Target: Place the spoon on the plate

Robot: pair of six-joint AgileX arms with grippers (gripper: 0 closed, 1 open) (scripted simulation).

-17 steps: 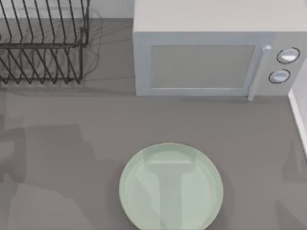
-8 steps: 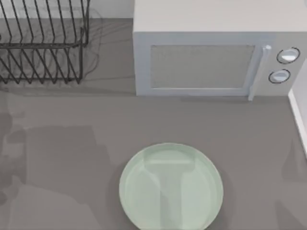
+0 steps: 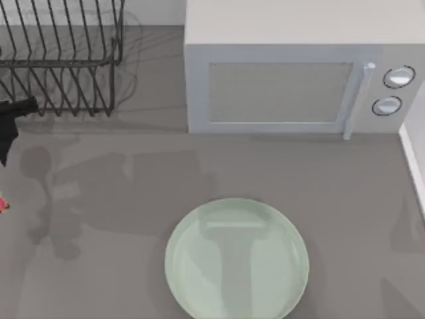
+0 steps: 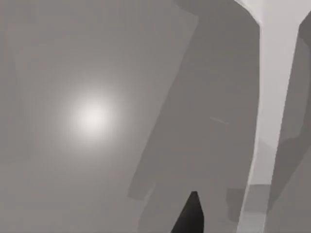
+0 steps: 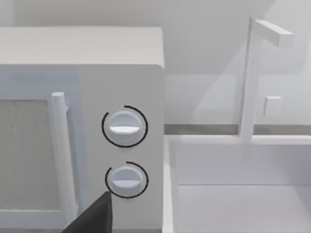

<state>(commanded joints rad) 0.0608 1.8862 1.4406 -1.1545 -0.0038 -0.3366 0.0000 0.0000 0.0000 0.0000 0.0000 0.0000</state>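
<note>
Left jaws point(image 3: 8, 123) at table's left edge — spoon point(image 4: 272, 97) handle close in wrist view

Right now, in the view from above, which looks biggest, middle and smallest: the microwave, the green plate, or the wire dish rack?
1. Microwave, clearly widest.
2. Plate.
3. Dish rack, though the picture's edge cuts it off, so its place below the plate is unsure.

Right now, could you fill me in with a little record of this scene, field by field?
plate: pale-green plate on the table's near middle, nothing on it
spoon: white handle in the left wrist view; red-pink knob at the top view's left edge
left gripper: dark part at the top view's left edge, by the dish rack
right gripper: dark finger before the microwave
sink: beside the microwave
</note>
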